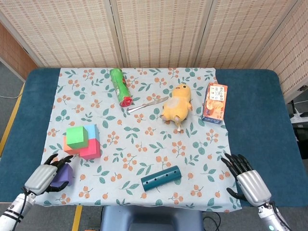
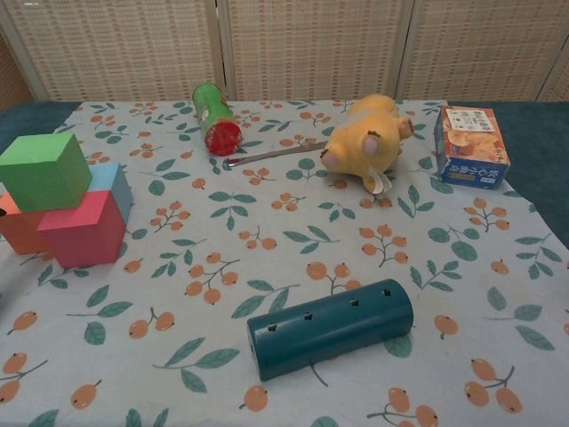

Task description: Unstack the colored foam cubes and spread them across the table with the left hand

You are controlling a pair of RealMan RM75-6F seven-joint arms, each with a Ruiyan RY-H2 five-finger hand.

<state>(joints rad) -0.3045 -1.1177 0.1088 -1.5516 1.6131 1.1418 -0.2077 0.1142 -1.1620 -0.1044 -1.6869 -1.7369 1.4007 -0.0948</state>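
Note:
A green cube [image 1: 76,135] [image 2: 44,170] sits on top of a cluster of foam cubes at the table's left: a pink one [image 1: 91,149] [image 2: 82,229], a light blue one [image 1: 91,130] [image 2: 112,182] and an orange one [image 1: 69,149] [image 2: 20,225]. A purple cube [image 1: 63,175] lies at the front left, and my left hand [image 1: 46,175] holds it with the fingers and thumb at its sides. My right hand [image 1: 246,180] rests at the front right, fingers apart, holding nothing. Only my left hand's fingertips show in the chest view.
A teal cylinder with holes [image 1: 161,178] [image 2: 331,326] lies at the front centre. Further back are a green tube [image 1: 120,86] [image 2: 213,117], a knife [image 1: 147,105] [image 2: 271,155], a yellow plush toy [image 1: 177,104] [image 2: 367,142] and a snack box [image 1: 214,103] [image 2: 471,147].

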